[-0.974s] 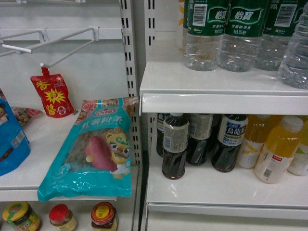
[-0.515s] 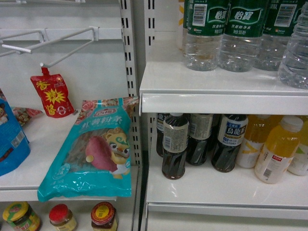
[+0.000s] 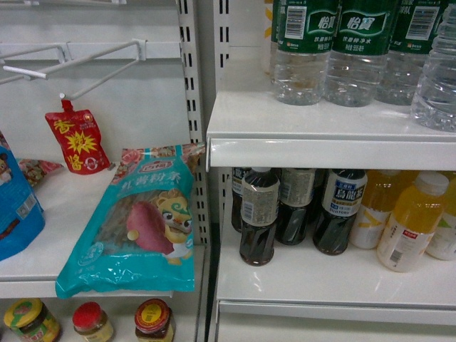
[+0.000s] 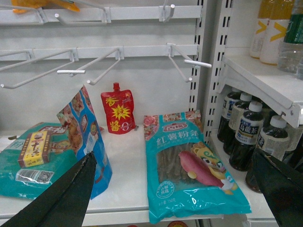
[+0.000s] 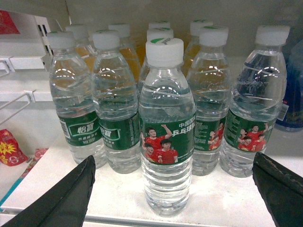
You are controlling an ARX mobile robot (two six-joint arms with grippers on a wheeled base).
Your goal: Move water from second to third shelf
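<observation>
The right gripper [image 5: 173, 189] lines up on the water [image 5: 166, 127], the front bottle of the cluster, standing upright near the edge of the upper shelf [image 5: 227, 201]. Its fingers [image 5: 61, 198] are spread wide, 1 dark tip low on each side of the right wrist view, nothing between them but that bottle. It stands a little forward of its neighbours, the row of water bottles [image 5: 116, 101] behind and beside it, so the approach looks open.

To do this well, I'd say go straight in and centred, closing on the ribbed body around the green label, not near the cap, where it could tip. Keep the left-hand tip clear of the bottle just behind on that side; the gap there is the narrower one. Then draw it out toward the shelf edge before lowering, because the lower shelf [image 3: 313, 281] is already busy with dark oolong tea bottles [image 3: 258, 217] and yellow drink bottles [image 3: 413, 222].

The left gripper [image 4: 175, 189] sits open too, holding nothing, looking at the teal snack bag [image 4: 191, 165] and red pouch [image 4: 118, 111] in the next bay.

Against the head view from 1 second ago, nothing on the shelves has shifted; no bottle has moved and neither arm shows there.
</observation>
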